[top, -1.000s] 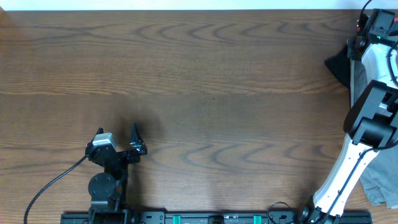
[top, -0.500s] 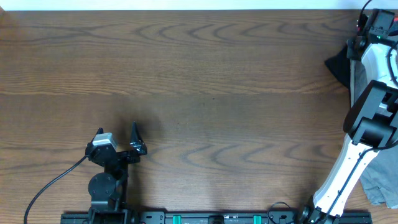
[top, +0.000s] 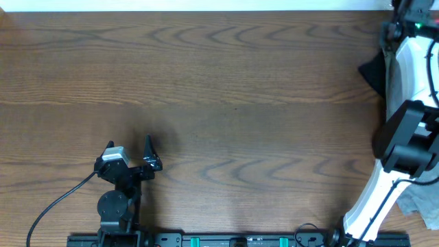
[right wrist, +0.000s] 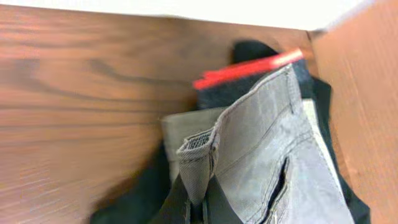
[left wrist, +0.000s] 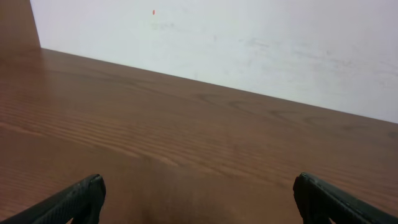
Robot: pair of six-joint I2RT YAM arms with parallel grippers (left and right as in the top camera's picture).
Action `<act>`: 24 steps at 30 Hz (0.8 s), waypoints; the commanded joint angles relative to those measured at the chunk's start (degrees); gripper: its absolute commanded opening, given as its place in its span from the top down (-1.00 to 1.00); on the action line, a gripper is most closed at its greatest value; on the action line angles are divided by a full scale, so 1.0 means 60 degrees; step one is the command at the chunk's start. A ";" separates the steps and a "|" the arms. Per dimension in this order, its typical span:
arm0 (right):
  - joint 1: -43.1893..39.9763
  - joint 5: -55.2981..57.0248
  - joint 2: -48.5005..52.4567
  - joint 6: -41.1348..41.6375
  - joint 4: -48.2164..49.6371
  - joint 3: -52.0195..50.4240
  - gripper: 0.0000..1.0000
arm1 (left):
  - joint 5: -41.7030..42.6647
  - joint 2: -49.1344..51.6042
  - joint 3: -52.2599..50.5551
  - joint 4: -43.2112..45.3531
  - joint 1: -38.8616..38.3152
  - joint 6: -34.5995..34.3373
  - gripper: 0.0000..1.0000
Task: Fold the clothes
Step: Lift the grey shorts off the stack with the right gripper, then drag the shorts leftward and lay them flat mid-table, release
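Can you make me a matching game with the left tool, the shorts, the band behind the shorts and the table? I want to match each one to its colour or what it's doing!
Things:
1. left tool
2. shorts
3. band behind the shorts
4. table

Colour or state:
a. red
b. open
c. brown wood
d. grey

Pairs: 1-b, 2-d, 3-a, 4-c

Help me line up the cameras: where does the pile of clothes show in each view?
Overhead: a black corner of the clothes pile at the upper right edge, beside the right arm.
Left wrist: not in it.
Right wrist: centre to lower right, grey shorts on top.
Shared landmark: the wooden table, its far edge meeting the white wall.
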 commanded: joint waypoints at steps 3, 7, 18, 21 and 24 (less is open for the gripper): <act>0.0845 -0.1020 -0.0219 0.0514 -0.0484 0.0186 0.98 | -0.0189 -0.0062 -0.0222 -0.0306 0.0040 0.0189 -0.96; 0.1311 -0.1971 -0.0219 0.0648 -0.0729 0.0186 0.98 | -0.0189 -0.0062 -0.0222 -0.0306 0.0040 0.0193 -0.96; 0.3541 -0.3031 -0.0171 0.1836 -0.0911 0.0164 0.98 | -0.0189 -0.0062 -0.0222 -0.0306 0.0040 0.0193 -0.96; 0.4382 -0.3031 -0.0160 0.2193 -0.0801 0.0164 0.98 | -0.0189 -0.0062 -0.0222 -0.0306 0.0040 0.0189 -0.96; 0.5115 -0.3038 -0.0124 0.2543 -0.0736 0.0164 0.98 | -0.0189 -0.0062 -0.0222 -0.0306 0.0040 0.0193 -0.96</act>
